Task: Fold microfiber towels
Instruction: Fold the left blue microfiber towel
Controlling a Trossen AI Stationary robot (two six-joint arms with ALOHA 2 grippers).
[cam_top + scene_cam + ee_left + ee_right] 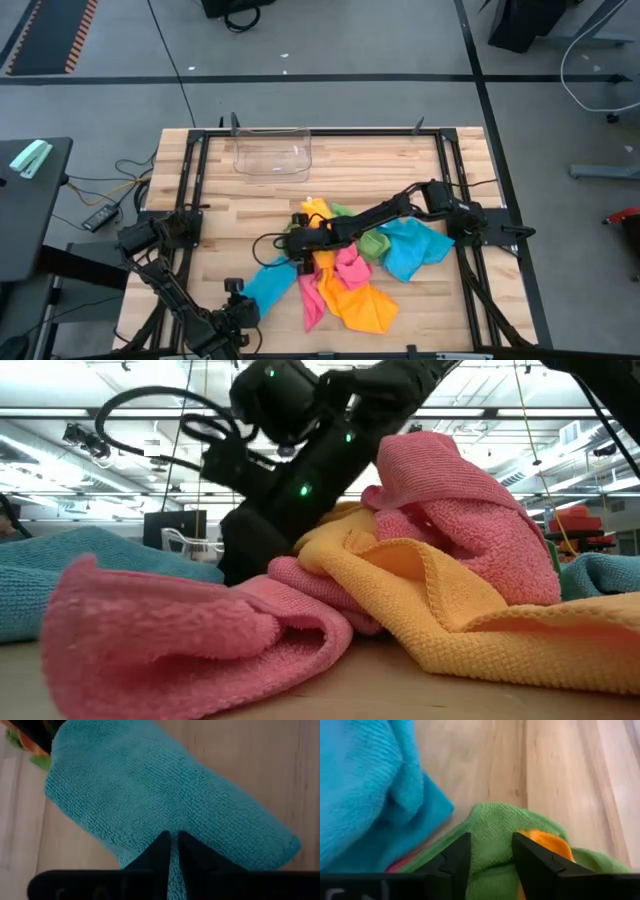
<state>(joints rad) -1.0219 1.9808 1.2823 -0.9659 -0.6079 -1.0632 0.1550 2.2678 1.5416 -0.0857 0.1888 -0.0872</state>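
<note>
A heap of crumpled microfiber towels (350, 270) lies at the middle of the wooden table (420, 170), toward its near edge: pink, orange-yellow, green and 2 blue-teal ones, soft and looped in texture. The left gripper (173, 851), at the near left, pinches the edge of a teal towel (150, 795) between nearly closed fingers. The right gripper (489, 851) reaches into the heap's left side, its fingers partly spread around a fold of a green towel (495, 827). A clear plastic bin (272, 152) sits at the far edge.

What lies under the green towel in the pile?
An orange towel lies over the green towel, which the right tool straddles. Whatever is underneath stays covered.
</note>
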